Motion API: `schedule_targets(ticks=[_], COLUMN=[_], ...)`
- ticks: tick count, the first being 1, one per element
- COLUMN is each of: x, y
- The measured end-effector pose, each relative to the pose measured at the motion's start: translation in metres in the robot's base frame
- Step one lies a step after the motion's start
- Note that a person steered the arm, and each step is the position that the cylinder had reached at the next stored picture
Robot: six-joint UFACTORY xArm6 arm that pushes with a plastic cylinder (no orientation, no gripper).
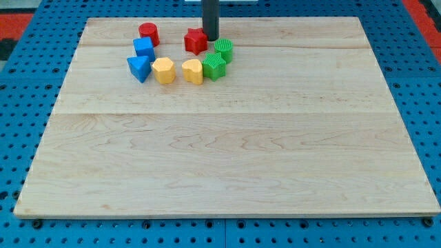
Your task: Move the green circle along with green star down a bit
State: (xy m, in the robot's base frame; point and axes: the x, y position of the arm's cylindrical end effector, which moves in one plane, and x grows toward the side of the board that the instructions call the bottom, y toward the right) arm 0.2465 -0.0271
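This is looking like a robotics lab bench, not a home or a shop. A pale wooden board (227, 138), made of 3 glued planks, is lying flat on a blue metal base (413, 76) that is showing rows of evenly spaced holes, the kind of perforated plate used for bolting test equipment. A straight dark rod (210, 17) is reaching down from the view's top, with my tip (210, 38) sitting at the board. 8 small coloured blocks (180, 56) are lying clustered near the board's top edge. A strip of red (420, 8) is showing at the top right corner.
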Motion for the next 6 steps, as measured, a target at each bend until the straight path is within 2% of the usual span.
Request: schedule_targets(ticks=[2, 3, 4, 6], x=[-0.033, -0.037, -0.039, -0.033], y=[-0.003, 0.038, 0.052, 0.052])
